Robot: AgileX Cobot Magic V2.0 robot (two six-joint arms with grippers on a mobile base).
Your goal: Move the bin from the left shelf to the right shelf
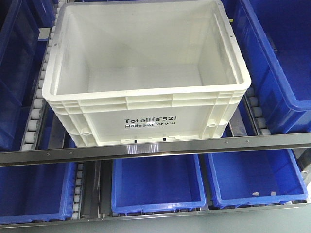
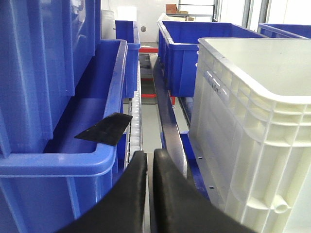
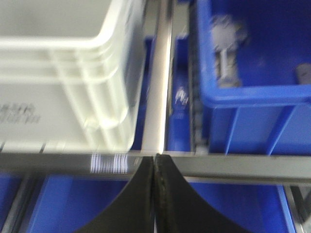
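The large white bin [image 1: 146, 73] with black print "Totelife 521" sits empty on the upper shelf's roller lane, its front against the metal rail [image 1: 155, 148]. No gripper shows in the front view. In the left wrist view the bin's ribbed side [image 2: 252, 131] is at the right; my left gripper [image 2: 150, 158] is shut and empty, low in the gap between the bin and a blue bin [image 2: 58, 121]. In the right wrist view the bin's corner [image 3: 68, 73] is upper left; my right gripper [image 3: 154, 159] is shut and empty at the front rail [image 3: 233, 165].
Blue bins flank the white bin on both sides [image 1: 277, 58] [image 1: 19, 63] and fill the lower shelf [image 1: 158, 184]. Roller tracks [image 1: 36, 111] run beside the bin. A black flat piece [image 2: 104, 130] lies on the left blue bin's rim. A blue bin [image 3: 252, 53] holds small grey parts.
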